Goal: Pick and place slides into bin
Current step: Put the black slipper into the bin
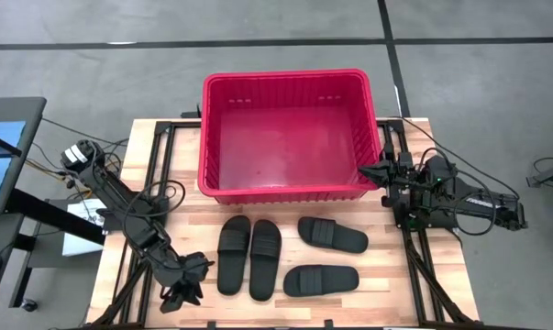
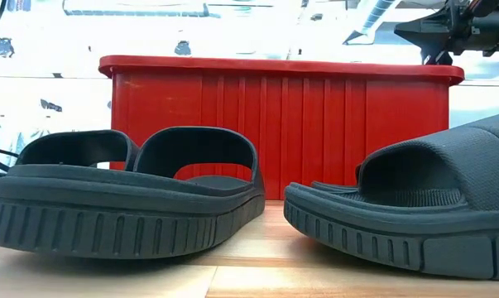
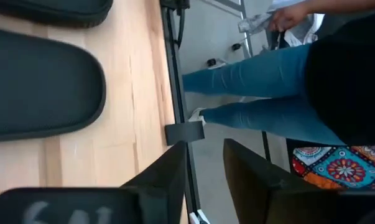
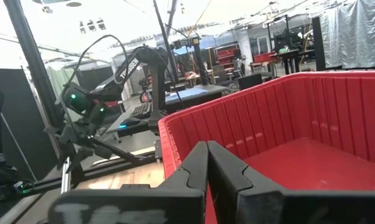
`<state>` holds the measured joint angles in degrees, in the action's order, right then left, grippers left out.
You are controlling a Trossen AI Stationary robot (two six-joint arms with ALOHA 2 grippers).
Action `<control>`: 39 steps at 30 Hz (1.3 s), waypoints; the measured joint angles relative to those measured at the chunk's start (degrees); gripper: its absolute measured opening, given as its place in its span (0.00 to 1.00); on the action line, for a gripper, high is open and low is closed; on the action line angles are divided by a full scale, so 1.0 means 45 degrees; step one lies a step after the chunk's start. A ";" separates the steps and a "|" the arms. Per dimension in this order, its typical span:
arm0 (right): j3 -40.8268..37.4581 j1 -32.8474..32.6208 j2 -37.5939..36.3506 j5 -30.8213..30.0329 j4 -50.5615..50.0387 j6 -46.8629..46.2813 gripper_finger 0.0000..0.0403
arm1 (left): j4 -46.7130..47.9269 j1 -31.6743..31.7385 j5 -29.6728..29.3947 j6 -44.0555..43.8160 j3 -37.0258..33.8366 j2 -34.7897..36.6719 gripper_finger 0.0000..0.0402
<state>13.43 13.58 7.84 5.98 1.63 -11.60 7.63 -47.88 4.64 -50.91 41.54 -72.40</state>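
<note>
Four matte black rubbery slides (image 1: 285,257) with ribbed sole edges lie on the pale wooden table (image 1: 386,275), in front of the ridged red plastic bin (image 1: 285,137), which sits empty. The left gripper (image 1: 180,295) sits near the table's front left corner, fingers slightly apart. The right gripper (image 1: 372,172) hovers at the bin's right corner, fingers together. Readable writing shows on the left arm: "TROSSEN".
</note>
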 joint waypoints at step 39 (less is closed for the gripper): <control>0.0000 0.0000 0.0000 -0.0005 0.0015 0.0000 0.00 | -0.0736 0.0092 -0.3241 0.4433 -0.0015 -0.2780 0.44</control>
<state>13.43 13.58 7.84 5.96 1.69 -11.60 4.32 -47.46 -9.94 -30.97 41.47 -84.91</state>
